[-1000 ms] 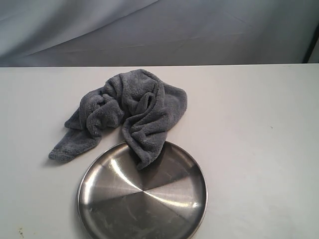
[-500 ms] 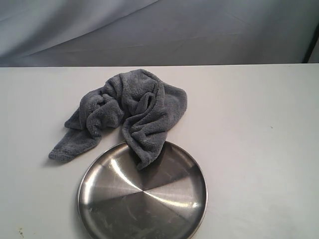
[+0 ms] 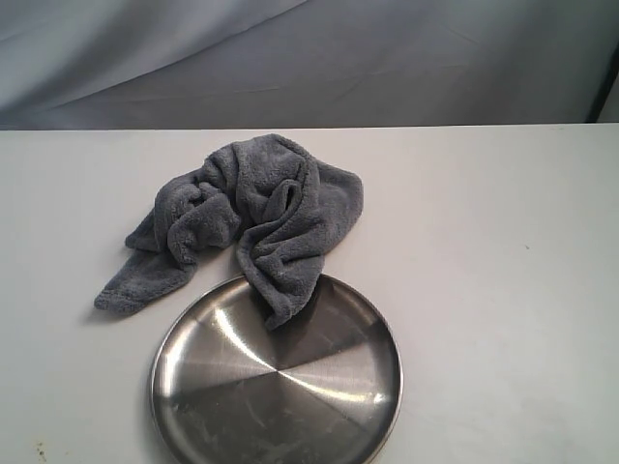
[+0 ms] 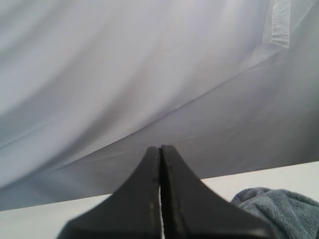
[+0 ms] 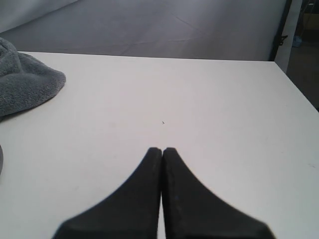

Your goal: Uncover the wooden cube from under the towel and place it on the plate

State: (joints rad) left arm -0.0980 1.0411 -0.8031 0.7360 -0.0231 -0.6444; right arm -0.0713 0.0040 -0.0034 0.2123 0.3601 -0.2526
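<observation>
The dark grey fluffy towel point(image 3: 253, 215) lies bunched on the white table, one fold hanging over the far rim of the shiny steel plate point(image 3: 319, 396) at the front. The wooden cube is hidden; no part of it shows. Neither arm appears in the exterior view. My left gripper point(image 4: 160, 149) is shut with nothing in it, and a corner of the towel point(image 4: 271, 206) shows beside it. My right gripper point(image 5: 162, 150) is shut and empty above bare table, with the towel point(image 5: 27, 84) off to one side.
A grey cloth backdrop point(image 3: 309, 58) hangs behind the table's far edge. The white table point(image 3: 503, 251) stretches bare to the right of the towel and plate. A dark post point(image 5: 281, 30) stands past the table's far corner.
</observation>
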